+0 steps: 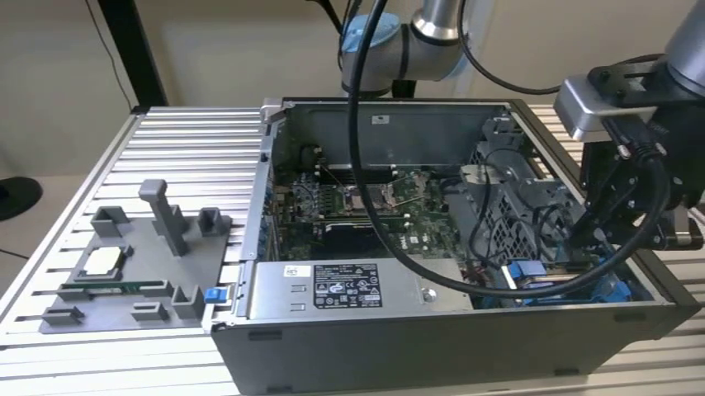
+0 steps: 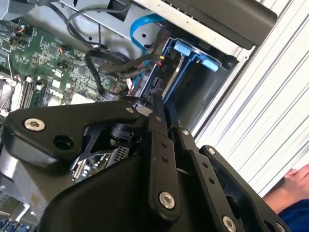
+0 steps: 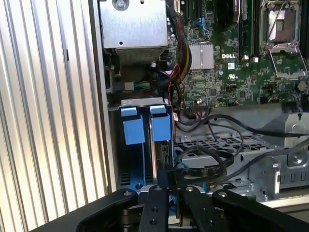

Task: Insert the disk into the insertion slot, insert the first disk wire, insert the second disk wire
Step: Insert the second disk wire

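Observation:
The disk (image 3: 161,129), in its bright blue frame, sits down inside the insertion slot (image 3: 126,103) of the drive cage. A second blue tab (image 3: 132,126) stands beside it. In the exterior view the arm reaches down into the case at the exterior view's right, over the blue rails (image 1: 524,270). My gripper (image 3: 166,175) has its two black fingers (image 3: 157,208) pressed close together. Their tips (image 2: 157,99) meet a black wire plug (image 2: 155,85) at the disk's end. Black disk wires (image 3: 207,164) and a blue cable (image 2: 145,21) loop around the fingers.
The open computer case holds a green motherboard (image 1: 364,206) and a grey labelled power-supply box (image 1: 330,289). A grey jig (image 1: 144,264) lies on the ribbed metal table (image 1: 187,132) at the exterior view's left. A person's hand and blue sleeve (image 2: 294,198) are beside the case.

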`<state>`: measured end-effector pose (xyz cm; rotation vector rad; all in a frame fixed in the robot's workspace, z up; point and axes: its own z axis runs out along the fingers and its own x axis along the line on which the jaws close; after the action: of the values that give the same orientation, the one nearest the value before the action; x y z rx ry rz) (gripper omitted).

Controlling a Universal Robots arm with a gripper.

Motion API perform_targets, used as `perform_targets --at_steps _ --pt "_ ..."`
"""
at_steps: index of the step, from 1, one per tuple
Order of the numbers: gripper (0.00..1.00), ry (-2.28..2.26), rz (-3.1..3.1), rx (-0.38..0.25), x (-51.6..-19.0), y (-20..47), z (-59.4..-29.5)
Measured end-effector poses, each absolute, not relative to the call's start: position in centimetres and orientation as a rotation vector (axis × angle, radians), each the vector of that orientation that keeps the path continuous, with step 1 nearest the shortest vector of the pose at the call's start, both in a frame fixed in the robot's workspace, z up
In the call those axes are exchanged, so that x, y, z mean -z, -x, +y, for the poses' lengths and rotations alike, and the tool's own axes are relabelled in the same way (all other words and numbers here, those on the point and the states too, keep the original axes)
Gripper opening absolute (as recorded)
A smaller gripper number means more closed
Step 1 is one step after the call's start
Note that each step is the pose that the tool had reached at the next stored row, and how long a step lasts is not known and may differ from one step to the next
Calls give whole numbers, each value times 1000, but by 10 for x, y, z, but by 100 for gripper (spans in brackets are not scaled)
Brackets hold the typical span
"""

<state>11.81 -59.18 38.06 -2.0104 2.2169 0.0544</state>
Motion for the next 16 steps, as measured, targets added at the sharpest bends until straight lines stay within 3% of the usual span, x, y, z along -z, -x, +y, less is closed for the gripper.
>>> perform_targets --at_steps 16 --pt "0 2086 2106 -20 -361 -112 -588"
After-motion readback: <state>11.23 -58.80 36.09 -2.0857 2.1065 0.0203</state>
